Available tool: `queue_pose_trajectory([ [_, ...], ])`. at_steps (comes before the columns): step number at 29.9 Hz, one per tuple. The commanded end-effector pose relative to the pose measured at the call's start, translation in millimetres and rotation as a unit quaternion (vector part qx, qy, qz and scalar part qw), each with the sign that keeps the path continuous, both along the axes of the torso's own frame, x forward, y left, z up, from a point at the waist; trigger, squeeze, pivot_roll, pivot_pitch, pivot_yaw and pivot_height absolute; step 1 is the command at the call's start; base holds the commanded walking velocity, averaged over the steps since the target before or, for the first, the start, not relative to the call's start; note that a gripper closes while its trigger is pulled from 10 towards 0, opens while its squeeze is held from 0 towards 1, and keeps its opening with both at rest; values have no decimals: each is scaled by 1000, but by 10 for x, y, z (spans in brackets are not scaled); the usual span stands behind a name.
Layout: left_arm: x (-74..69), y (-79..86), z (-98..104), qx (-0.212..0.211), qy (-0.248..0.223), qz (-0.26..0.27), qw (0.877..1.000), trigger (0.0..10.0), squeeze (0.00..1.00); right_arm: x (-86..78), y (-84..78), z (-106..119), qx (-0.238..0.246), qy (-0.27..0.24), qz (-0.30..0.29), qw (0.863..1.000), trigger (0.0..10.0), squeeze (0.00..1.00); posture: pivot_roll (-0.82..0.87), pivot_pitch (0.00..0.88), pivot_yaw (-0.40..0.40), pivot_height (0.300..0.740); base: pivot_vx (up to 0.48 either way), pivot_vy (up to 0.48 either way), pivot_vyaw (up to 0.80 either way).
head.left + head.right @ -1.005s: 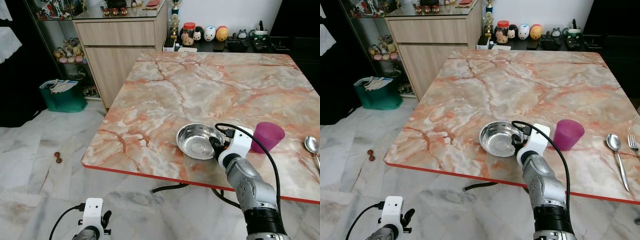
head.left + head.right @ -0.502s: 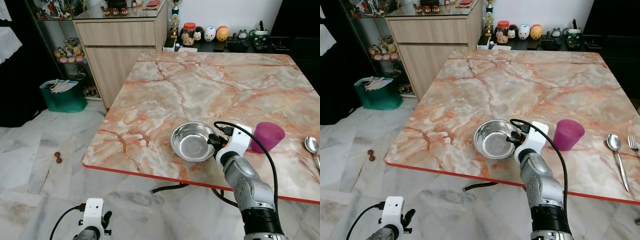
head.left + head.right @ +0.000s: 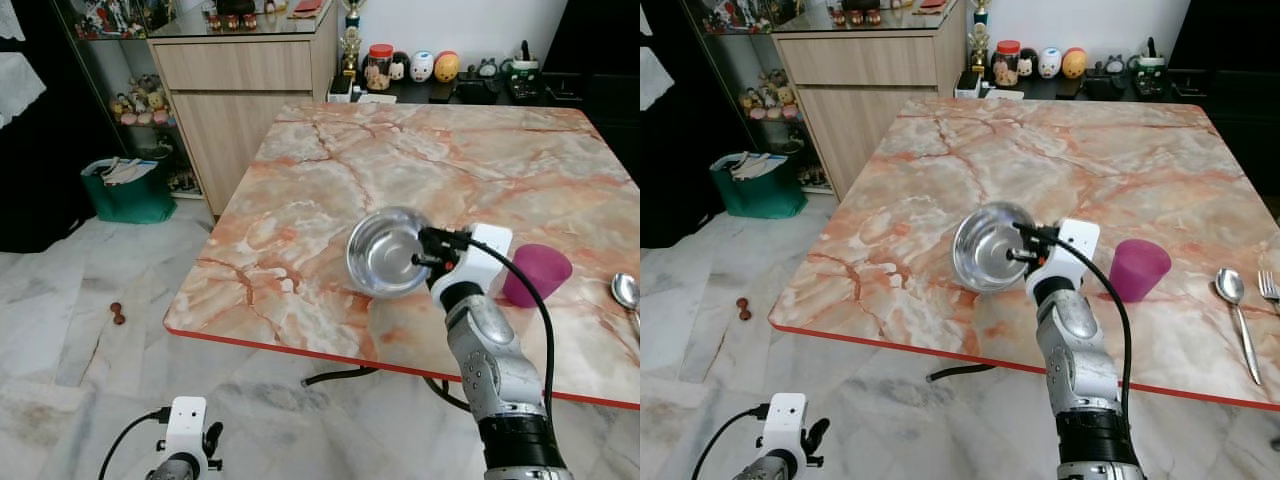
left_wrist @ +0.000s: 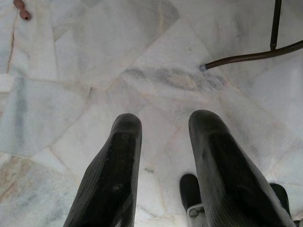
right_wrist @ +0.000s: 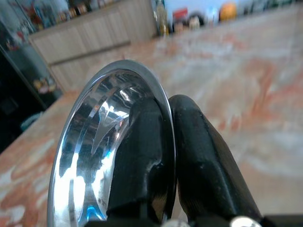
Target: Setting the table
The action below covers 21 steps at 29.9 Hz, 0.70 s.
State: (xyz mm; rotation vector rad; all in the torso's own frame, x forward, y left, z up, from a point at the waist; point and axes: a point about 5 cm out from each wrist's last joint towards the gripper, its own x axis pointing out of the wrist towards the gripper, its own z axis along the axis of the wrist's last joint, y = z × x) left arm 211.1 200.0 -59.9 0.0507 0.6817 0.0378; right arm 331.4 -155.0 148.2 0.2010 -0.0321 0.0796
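A shiny steel bowl (image 3: 385, 250) hangs tilted above the marble table (image 3: 330, 180), its hollow facing me. My right gripper (image 3: 420, 251) is shut on its rim, one finger inside and one outside, as the right wrist view shows on the bowl (image 5: 94, 156). A purple cup (image 3: 535, 274) stands on the table just right of that arm. A spoon (image 3: 625, 293) lies at the right edge, with a fork (image 3: 1270, 288) beside it. My left gripper (image 4: 163, 142) hangs low over the floor with its fingers apart and nothing between them.
A wooden cabinet (image 3: 240, 90) stands beyond the table's far left corner, with jars and figurines (image 3: 410, 66) on a dark shelf behind. A green bin (image 3: 128, 190) sits on the floor at left. The table's red front edge (image 3: 300, 352) is close to me.
The right gripper has lifted the bowl off the table and tipped it upright; a second ago it lay flat and was sliding left.
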Motion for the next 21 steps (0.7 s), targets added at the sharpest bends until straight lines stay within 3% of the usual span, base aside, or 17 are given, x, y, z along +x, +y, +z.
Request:
queue_pose_trajectory([
  [1, -45, 42, -17, 10, 3, 7, 1000, 10000, 0, -16, 55, 240, -35, -74, 9, 997, 10000, 0, -106, 0, 71, 740, 0, 0, 0],
  [4, -43, 53, -13, 13, 2, 8, 1000, 10000, 0, -62, 86, 434, -53, -140, 9, 989, 10000, 0, -105, 0, 75, 740, 0, 0, 0],
  [12, -21, 58, 5, 20, -4, 6, 1000, 10000, 0, -91, 102, 493, -64, -175, 7, 982, 10000, 0, -99, 0, 70, 740, 0, 0, 0],
  [21, -45, 29, -17, 18, 0, 5, 1000, 10000, 0, -119, 113, 545, -86, -204, 9, 975, 10000, 0, -105, 0, 67, 740, 0, -350, 0],
])
